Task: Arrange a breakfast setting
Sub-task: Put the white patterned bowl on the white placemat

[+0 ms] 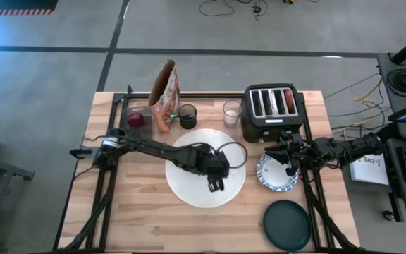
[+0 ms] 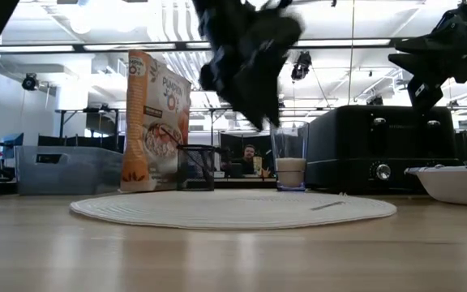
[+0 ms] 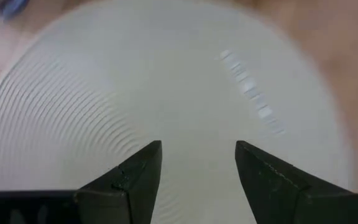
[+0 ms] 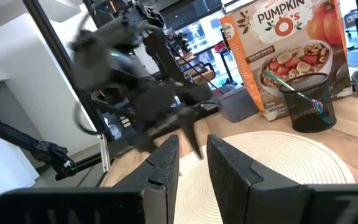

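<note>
The big round white mat [image 1: 205,168] lies flat on the middle of the wooden table. My left gripper [image 1: 216,185] hangs above the mat's near right part, pointing steeply down. It is open, with only bare mat [image 3: 135,81] between its fingers. A thin strip of pale marks shows on the mat past the fingertips, blurred. The blue-and-white bowl [image 1: 277,174] stands to the right of the mat. The dark green plate [image 1: 287,224] lies at the near right. My right gripper [image 1: 287,156] waits level above the bowl's far rim, slightly open and empty [image 4: 193,146].
Along the far edge stand a red apple [image 1: 137,120], a cereal box [image 1: 166,95], a black mesh cup [image 1: 187,115] with a utensil in it, a small clear glass [image 1: 231,113] and a black toaster [image 1: 273,111]. A dark cable [image 1: 235,152] loops over the mat.
</note>
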Action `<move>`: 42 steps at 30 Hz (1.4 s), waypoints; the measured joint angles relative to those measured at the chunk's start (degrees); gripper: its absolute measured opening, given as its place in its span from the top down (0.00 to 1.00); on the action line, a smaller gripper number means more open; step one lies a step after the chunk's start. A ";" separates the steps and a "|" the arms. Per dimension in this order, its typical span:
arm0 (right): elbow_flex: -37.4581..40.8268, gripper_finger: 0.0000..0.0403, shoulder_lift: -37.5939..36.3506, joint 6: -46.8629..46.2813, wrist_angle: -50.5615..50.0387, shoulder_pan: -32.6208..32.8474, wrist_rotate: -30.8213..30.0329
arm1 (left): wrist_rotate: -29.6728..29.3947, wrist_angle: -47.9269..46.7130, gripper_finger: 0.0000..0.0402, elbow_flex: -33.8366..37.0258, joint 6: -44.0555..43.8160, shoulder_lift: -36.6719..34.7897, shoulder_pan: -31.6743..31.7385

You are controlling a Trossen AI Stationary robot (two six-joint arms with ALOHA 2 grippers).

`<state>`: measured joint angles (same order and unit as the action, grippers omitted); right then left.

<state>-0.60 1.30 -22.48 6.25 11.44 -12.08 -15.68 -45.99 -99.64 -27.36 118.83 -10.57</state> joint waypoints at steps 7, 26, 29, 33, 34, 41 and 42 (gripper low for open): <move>0.00 0.82 0.00 0.00 -0.03 0.01 -0.03 | -4.21 4.50 0.53 -3.55 -5.78 3.50 -3.64; 0.00 0.82 0.00 0.00 -0.03 -0.01 0.01 | -9.64 -13.61 0.50 -19.89 -3.44 12.70 -11.73; 0.00 0.82 0.00 0.00 -0.03 0.01 -0.01 | -12.67 -17.75 0.50 -18.39 -6.42 10.33 -13.24; 0.01 0.82 0.00 0.00 -0.02 0.01 -0.01 | -16.93 -20.66 0.47 -13.21 -9.60 5.14 -14.36; 0.01 0.82 0.00 0.00 -0.03 0.01 -0.01 | -17.61 -20.68 0.47 -11.18 -10.54 3.72 -14.30; 0.01 0.82 0.00 0.00 -0.03 0.01 0.00 | -15.80 -16.75 0.45 5.06 -14.54 -6.36 -14.10; 0.00 0.82 0.00 0.00 -0.03 -0.01 -0.01 | -15.49 -16.84 0.45 7.37 -15.77 -7.65 -14.14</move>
<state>-0.60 1.30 -22.48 6.22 11.42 -12.10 -31.18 -62.83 -92.27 -43.13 111.18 -24.71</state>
